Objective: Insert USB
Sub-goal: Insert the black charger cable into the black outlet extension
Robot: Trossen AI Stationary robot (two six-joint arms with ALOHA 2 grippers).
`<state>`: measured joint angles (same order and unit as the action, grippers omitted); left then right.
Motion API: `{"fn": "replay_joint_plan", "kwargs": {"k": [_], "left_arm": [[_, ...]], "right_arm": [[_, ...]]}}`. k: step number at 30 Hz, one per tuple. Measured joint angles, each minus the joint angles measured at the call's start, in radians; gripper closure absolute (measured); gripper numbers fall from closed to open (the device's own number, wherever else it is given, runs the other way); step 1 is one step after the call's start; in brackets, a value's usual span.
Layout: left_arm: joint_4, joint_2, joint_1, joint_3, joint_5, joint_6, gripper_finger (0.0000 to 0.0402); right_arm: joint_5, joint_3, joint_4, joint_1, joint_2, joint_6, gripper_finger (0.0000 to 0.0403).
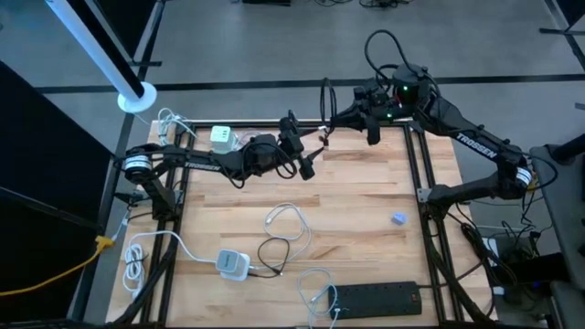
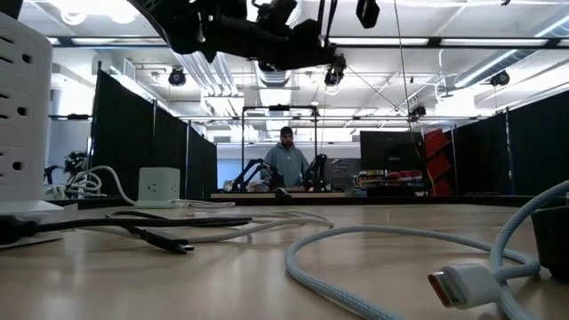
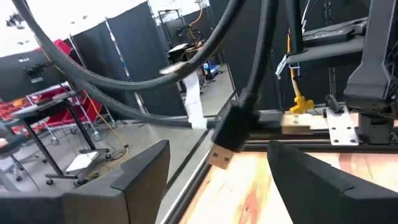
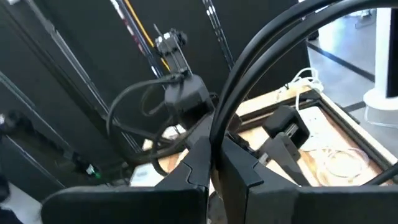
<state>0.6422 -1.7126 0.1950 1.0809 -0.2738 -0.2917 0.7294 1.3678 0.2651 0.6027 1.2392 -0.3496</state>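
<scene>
Here right gripper [image 4: 214,163] pinches black cable [image 4: 261,59]; USB plug [image 3: 227,134] hangs slanted, tip downward; left gripper [image 3: 217,180] spread.

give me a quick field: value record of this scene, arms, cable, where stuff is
left gripper: raised over the table's far side, fingers open
right gripper: raised at the far edge, fingers shut on black cable
black cable: loops up from the right gripper
usb plug: hangs between the left fingers, not gripped
power strip: near edge of table
white adapter: near-left, cabled
person: background, beyond table
</scene>
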Motion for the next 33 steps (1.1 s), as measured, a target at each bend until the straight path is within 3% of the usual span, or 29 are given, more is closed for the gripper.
{"fn": "replay_joint_plan", "kwargs": {"k": [6, 12, 17, 24, 30, 33], "left_arm": [[0.010, 0.000, -0.031, 0.028, -0.019, -0.049, 0.0203], [-0.170, 0.000, -0.070, 0.125, -0.062, -0.063, 0.0351], [-0.341, 0.001, -0.071, 0.199, -0.093, -0.013, 0.0354], [-0.456, 0.016, -0.075, 0.255, -0.108, 0.017, 0.0355], [-0.568, 0.060, -0.075, 0.263, -0.190, 0.041, 0.0388], [-0.580, 0.081, -0.072, 0.261, -0.245, 0.042, 0.0385]], "right_arm": [[-0.033, 0.000, -0.005, -0.013, 0.013, -0.046, 0.0398], [-0.051, 0.000, -0.006, -0.019, 0.013, -0.060, 0.0398], [-0.056, 0.000, -0.002, -0.018, 0.006, -0.059, 0.0398], [-0.051, 0.000, 0.009, -0.018, -0.010, -0.021, 0.0387], [-0.071, 0.000, 0.079, -0.018, -0.020, 0.049, 0.0283], [-0.107, 0.000, 0.108, -0.027, -0.020, 0.074, 0.0242]]}}
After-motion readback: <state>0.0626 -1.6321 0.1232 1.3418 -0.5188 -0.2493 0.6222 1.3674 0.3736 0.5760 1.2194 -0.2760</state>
